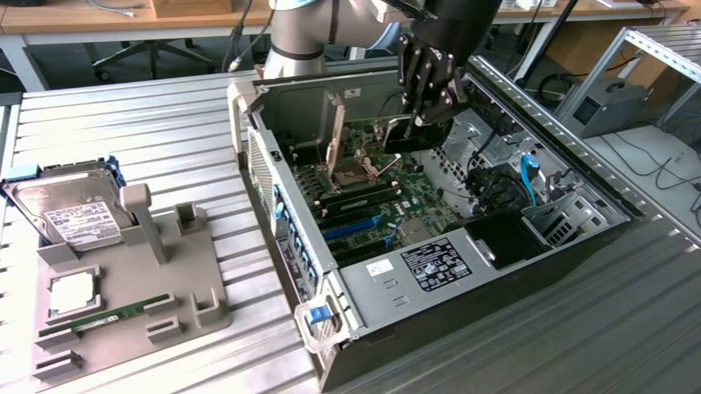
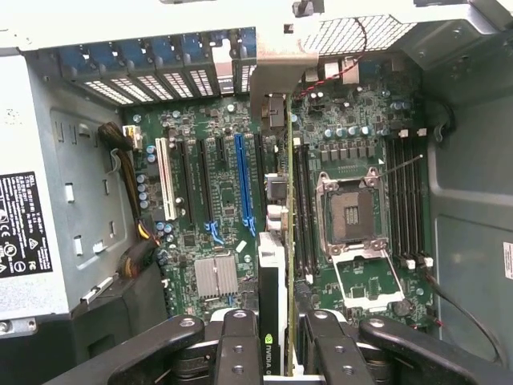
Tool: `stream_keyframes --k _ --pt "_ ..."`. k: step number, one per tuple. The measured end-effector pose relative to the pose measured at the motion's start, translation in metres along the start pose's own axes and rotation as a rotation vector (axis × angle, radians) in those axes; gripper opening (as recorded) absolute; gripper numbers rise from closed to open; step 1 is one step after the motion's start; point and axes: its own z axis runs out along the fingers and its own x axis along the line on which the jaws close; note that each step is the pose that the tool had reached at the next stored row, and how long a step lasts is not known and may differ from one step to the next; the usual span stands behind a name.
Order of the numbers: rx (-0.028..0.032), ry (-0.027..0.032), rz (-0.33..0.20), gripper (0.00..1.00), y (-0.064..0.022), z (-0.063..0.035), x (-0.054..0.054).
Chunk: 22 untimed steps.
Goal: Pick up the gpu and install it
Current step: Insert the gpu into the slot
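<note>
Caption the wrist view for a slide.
Tool grips the gpu edge-on over the motherboard, inside the open computer case.

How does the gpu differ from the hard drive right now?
The gpu is gripped by the gripper inside the case; the hard drive leans in the holder outside it. The gpu is thin and dark; the hard drive is boxy, silver, with a white label. Neither lies flat.
</note>
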Motion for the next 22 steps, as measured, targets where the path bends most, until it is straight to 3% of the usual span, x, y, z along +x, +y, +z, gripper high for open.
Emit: stream_keyframes --k 22 --pt "0.0000 0.0000 0.000 0.27 0.0002 0.0195 0.001"
